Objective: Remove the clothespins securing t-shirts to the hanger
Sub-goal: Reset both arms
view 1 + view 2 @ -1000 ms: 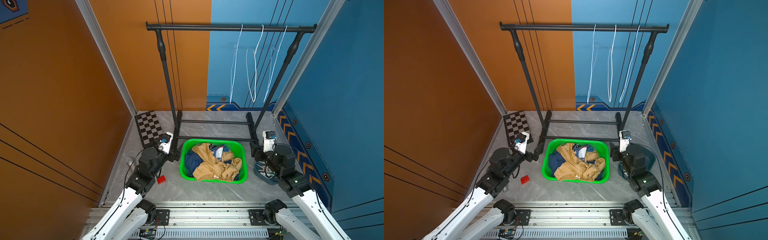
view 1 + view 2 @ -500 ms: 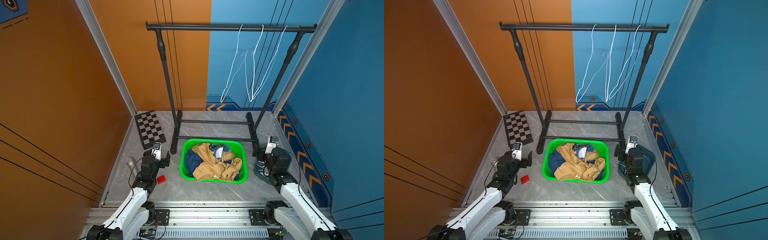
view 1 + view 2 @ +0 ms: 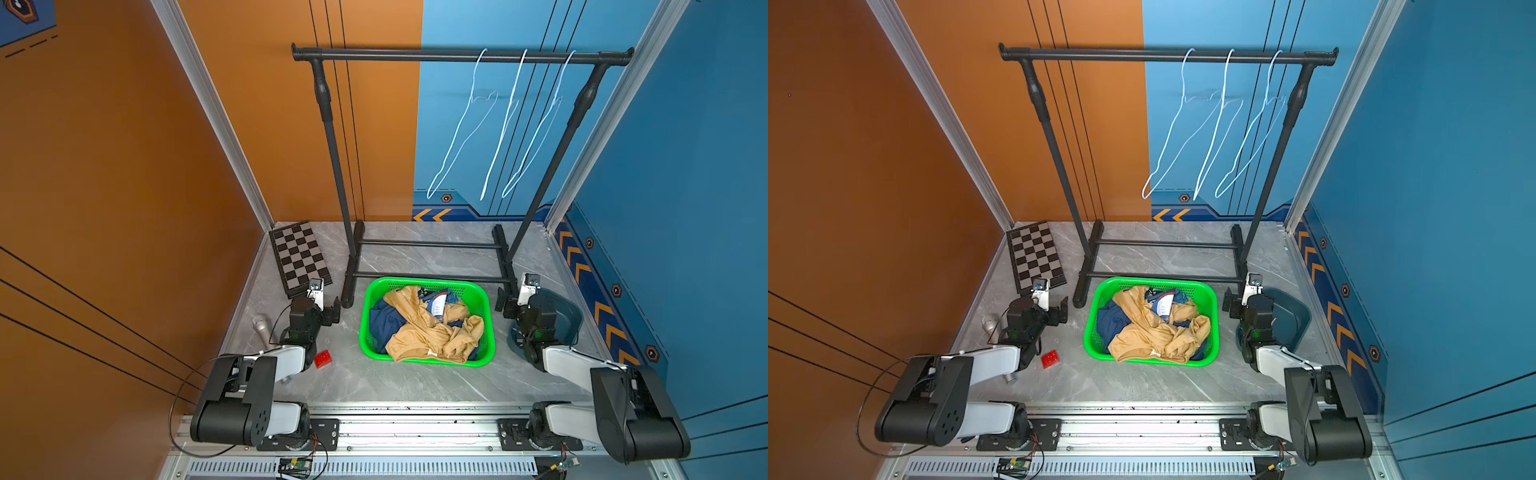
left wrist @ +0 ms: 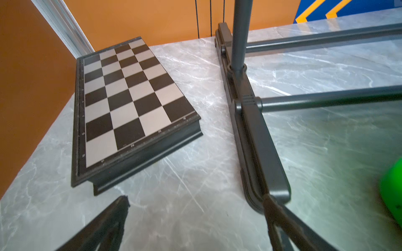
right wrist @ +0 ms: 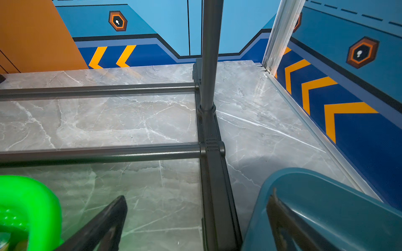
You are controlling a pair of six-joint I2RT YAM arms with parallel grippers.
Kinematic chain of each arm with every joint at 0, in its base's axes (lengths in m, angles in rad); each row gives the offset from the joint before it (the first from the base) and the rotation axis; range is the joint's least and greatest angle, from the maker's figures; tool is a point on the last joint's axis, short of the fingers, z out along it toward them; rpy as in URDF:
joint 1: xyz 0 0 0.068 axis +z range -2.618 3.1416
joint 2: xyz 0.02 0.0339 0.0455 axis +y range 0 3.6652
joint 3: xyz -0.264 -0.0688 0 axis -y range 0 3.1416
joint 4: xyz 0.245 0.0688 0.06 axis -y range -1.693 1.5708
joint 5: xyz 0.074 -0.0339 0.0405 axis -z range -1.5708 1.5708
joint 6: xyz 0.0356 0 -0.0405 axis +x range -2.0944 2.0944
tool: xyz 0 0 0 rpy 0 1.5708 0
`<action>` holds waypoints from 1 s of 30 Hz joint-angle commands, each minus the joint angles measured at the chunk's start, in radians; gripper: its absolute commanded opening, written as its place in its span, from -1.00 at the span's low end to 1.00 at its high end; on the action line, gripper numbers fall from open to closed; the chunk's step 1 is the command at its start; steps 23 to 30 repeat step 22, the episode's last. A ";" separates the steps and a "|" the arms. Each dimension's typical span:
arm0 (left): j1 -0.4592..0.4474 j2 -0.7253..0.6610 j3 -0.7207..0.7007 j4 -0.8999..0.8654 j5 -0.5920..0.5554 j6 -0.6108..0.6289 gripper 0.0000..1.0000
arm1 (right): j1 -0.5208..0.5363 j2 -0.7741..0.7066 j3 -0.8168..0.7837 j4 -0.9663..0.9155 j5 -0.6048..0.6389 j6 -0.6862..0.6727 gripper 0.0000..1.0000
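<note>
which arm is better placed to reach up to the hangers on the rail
Right, probably. The three white hangers hang bare toward the right end of the rail, on the right end effector's side; the left end effector sits by the chessboard under the other end. Both are open and empty.

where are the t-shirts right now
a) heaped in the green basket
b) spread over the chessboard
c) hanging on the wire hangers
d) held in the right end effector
a: the t-shirts lie crumpled inside the green basket, while the three wire hangers on the rail hang bare.
</note>
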 commanded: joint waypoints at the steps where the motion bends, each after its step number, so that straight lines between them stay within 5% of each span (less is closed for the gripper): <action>1: 0.009 0.109 0.005 0.194 0.047 -0.007 0.96 | -0.001 0.077 -0.040 0.225 0.022 -0.024 1.00; 6: 0.010 0.149 -0.033 0.310 0.028 -0.020 0.96 | 0.003 0.242 -0.112 0.534 0.025 -0.028 1.00; 13: 0.002 0.151 -0.029 0.310 0.060 0.010 0.96 | 0.005 0.194 -0.016 0.280 -0.005 -0.042 1.00; 30: 0.016 0.150 -0.002 0.259 0.064 -0.006 0.96 | 0.005 0.201 0.008 0.246 0.018 -0.034 1.00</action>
